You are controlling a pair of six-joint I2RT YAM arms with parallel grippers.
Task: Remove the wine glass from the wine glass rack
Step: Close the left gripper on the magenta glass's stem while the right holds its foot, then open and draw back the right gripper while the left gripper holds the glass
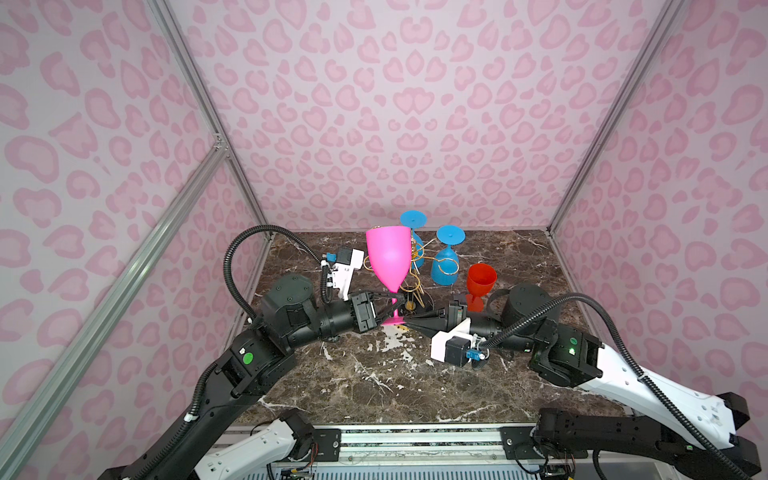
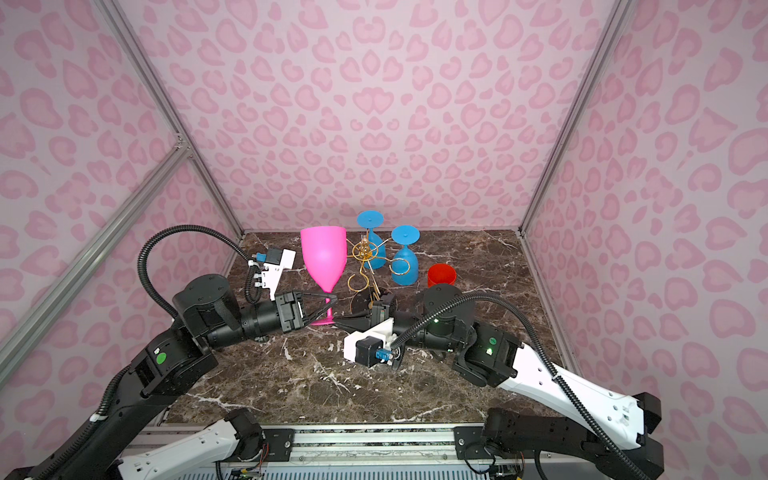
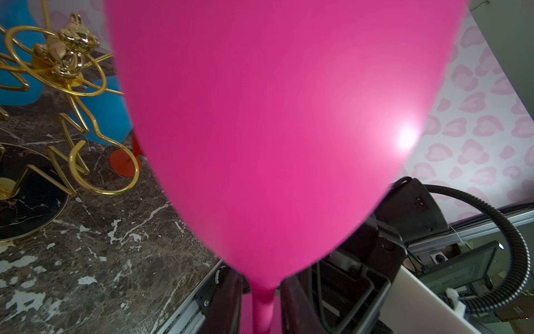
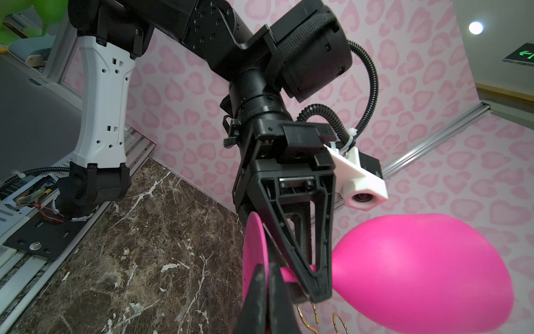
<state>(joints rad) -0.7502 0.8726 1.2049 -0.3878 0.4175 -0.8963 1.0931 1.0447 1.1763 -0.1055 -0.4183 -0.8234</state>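
The pink wine glass [image 1: 386,257] [image 2: 324,257] is upright just left of the wine glass rack [image 1: 415,286] [image 2: 365,253], clear of its gold wire arms. My left gripper [image 1: 398,302] [image 3: 261,312] reaches in from the left. Its fingers stand on either side of the pink stem, with a thin gap showing on each side. My right gripper [image 1: 409,322] [image 4: 267,277] comes from the right, high over the table, shut on the rim of the glass's round foot. The pink bowl [image 3: 274,130] fills the left wrist view.
Two blue glasses [image 1: 446,266] [image 1: 413,220] hang upside down on the rack's far and right arms. A red glass [image 1: 481,282] stands upright right of the rack, close to my right arm. The rack's black round base [image 3: 29,202] rests on the brown marble table [image 1: 374,382].
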